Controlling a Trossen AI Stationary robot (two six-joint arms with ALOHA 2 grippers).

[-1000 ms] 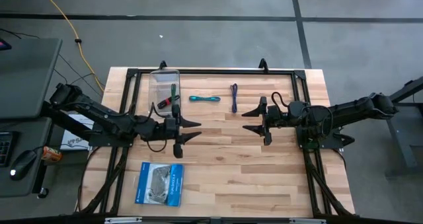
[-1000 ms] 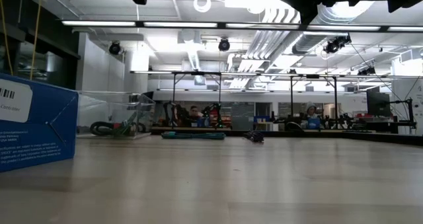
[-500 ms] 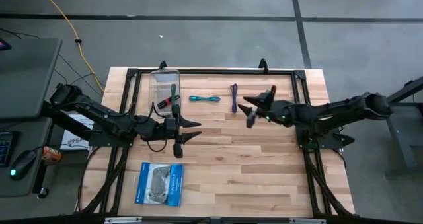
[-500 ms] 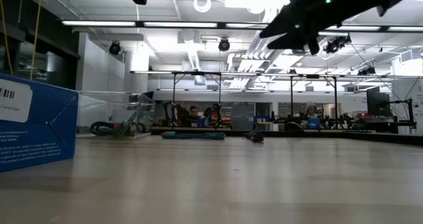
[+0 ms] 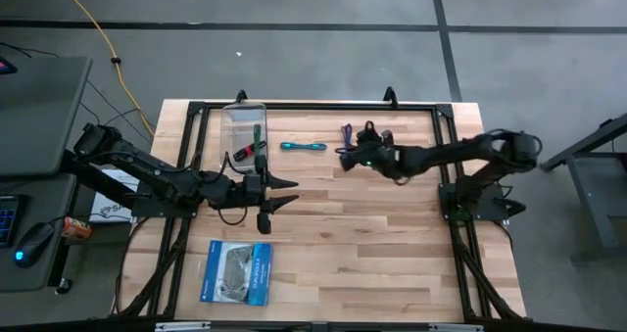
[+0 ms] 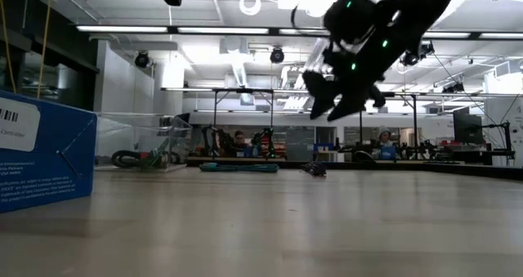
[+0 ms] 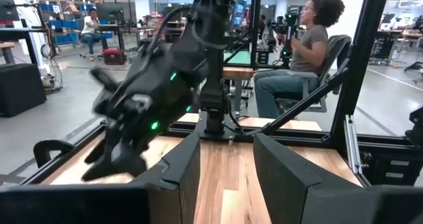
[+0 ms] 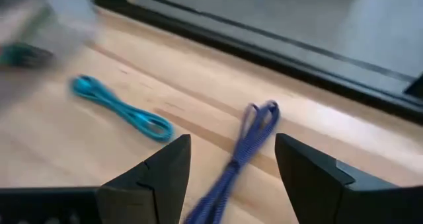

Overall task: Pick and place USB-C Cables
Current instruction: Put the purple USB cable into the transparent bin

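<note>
The purple cable (image 5: 347,142) lies flat on the table near the far edge, and the teal-blue cable (image 5: 303,146) lies to its left. In the right wrist view both show, purple cable (image 8: 243,151) and teal-blue cable (image 8: 123,109). The green cable with a red-black end (image 5: 254,146) rests inside the clear container (image 5: 238,117). My right gripper (image 5: 345,157) is open. It hangs above the table right beside the purple cable, tipped downward, gripper (image 6: 333,101) clear of the wood. My left gripper (image 5: 287,193) is open and waits near the table's middle left.
A blue-and-white flat packet (image 5: 236,271) lies near the table's near-left corner and fills the left of the low view, packet (image 6: 41,154). A black frame rail (image 5: 323,106) runs along the far edge. A seated person (image 7: 301,45) shows in the room beyond.
My right gripper has swung from the table's middle right toward the left and far edge, ending over the purple cable. It has tipped its fingers downward and come lower. The cables have stayed where they were.
</note>
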